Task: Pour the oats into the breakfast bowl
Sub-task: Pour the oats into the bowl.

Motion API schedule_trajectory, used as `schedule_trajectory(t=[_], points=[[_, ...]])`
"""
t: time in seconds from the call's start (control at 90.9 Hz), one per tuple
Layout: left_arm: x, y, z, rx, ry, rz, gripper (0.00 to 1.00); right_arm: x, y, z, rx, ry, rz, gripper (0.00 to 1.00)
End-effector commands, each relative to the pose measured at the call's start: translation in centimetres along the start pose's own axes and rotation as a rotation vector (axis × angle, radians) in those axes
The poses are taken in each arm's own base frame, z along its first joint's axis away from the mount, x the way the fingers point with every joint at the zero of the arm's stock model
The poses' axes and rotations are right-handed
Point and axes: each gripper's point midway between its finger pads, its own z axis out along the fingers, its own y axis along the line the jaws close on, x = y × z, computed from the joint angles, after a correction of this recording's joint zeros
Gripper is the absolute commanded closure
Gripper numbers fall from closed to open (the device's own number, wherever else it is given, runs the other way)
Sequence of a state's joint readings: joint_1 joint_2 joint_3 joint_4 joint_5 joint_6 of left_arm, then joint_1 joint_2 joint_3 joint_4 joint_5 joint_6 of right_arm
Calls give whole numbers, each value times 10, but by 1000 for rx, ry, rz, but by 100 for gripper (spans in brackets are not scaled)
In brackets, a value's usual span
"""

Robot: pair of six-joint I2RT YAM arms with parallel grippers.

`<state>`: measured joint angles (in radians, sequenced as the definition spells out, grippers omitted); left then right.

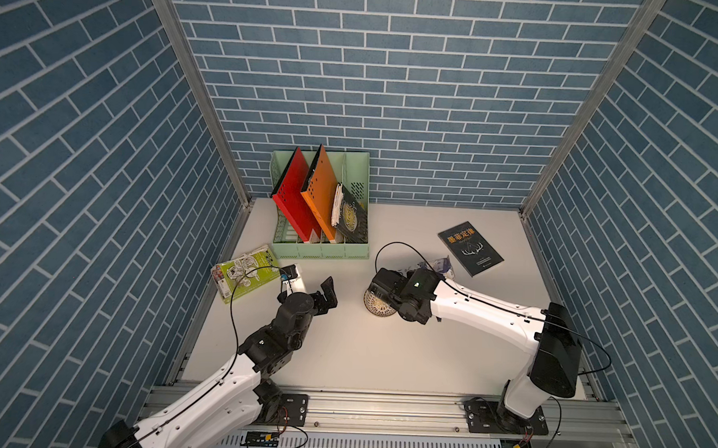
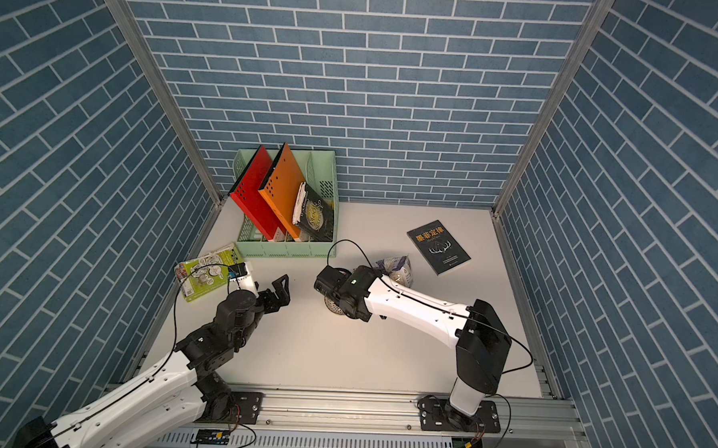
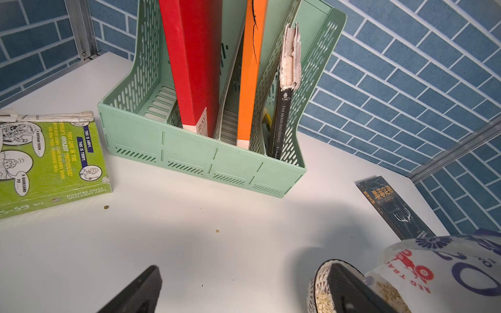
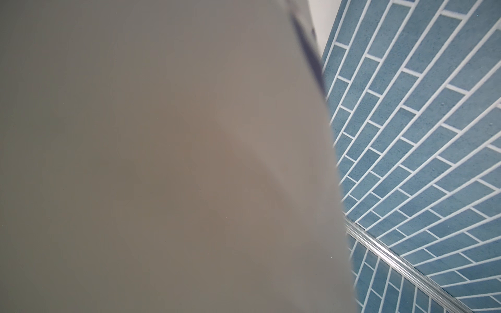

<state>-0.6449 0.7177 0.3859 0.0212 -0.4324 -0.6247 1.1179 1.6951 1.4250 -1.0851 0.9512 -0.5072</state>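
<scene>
Over breakfast bowl (image 1: 380,309), oats pouch (image 3: 433,271) in grasp of right hand (image 1: 388,288); left hand (image 1: 309,283) unclenched.

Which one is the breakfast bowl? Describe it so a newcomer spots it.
Find the mint-green file rack at the back wall. Nearer the robot than its right end, half under the right arm's wrist, sits the breakfast bowl. It's the only round item: small, white, dark-patterned, oats inside, unlike the crumpled oats pouch next to it.

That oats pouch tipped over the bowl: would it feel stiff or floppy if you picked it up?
Probably floppy: the oats pouch looks thin and crumpled. Its weight would likely shift, since loose oats sit at its lowered end.
</scene>
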Motion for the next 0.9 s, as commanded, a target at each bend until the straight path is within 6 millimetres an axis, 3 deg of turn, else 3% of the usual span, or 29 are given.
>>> schedule_trajectory(t=[0.0, 0.891], points=[[-11, -6, 0, 13, -18, -9, 1, 7, -20, -4, 128, 62, -27, 100], [-13, -10, 2, 13, -8, 8, 1, -4, -19, -11, 224, 79, -92, 100]])
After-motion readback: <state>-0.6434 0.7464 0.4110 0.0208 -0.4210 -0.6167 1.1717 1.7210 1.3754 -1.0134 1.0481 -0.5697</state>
